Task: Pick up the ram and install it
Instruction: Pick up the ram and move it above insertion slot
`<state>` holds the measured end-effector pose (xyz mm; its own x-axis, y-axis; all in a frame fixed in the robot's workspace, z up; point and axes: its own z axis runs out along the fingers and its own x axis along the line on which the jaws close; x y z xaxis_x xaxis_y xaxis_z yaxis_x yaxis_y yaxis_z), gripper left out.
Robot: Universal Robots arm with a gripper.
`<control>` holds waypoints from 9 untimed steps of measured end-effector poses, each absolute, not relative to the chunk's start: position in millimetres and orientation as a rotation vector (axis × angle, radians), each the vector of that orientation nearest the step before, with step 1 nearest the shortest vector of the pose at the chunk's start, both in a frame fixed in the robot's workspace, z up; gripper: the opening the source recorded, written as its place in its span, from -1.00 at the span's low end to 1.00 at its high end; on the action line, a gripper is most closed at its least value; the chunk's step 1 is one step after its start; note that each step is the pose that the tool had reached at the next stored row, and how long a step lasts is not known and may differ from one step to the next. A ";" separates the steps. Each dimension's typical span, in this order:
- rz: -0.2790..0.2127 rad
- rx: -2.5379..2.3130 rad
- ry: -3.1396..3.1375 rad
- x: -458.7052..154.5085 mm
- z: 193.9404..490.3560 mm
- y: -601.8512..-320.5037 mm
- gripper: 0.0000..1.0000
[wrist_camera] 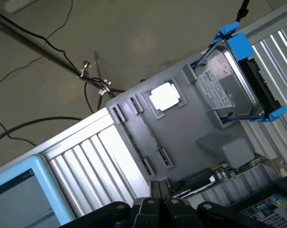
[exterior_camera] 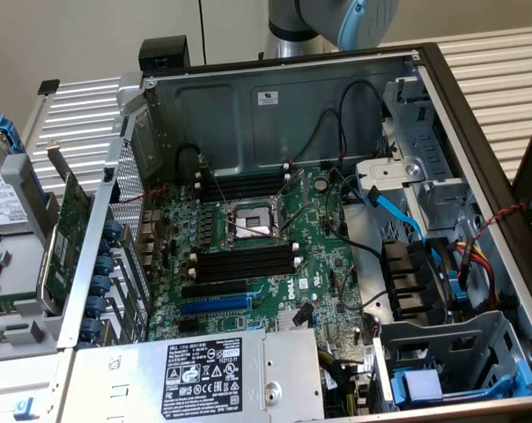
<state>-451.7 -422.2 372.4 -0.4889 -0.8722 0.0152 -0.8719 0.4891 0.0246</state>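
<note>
My gripper (wrist_camera: 158, 192), jaws closed and empty, hangs over the grey tray (wrist_camera: 181, 128) where the ram (wrist_camera: 205, 180) lies near my tips; descending like this, I would likely jab the stick instead of straddling it.

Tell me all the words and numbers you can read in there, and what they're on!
"DELL", it seems: white print on the green motherboard.
Power supply label: too small to read.
White sticker on the case's back wall: too small.
Hard drive label: blurred.
</note>
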 end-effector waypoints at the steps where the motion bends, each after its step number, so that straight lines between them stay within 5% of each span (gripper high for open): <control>1: -0.021 1.592 -2.680 -451.7 372.3 -422.2 -0.79; 9: -0.028 1.712 -2.613 -452.2 371.3 -422.2 -0.79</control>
<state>-452.2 -422.2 371.3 -0.3992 -0.9168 0.0047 -0.9165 0.3992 0.0245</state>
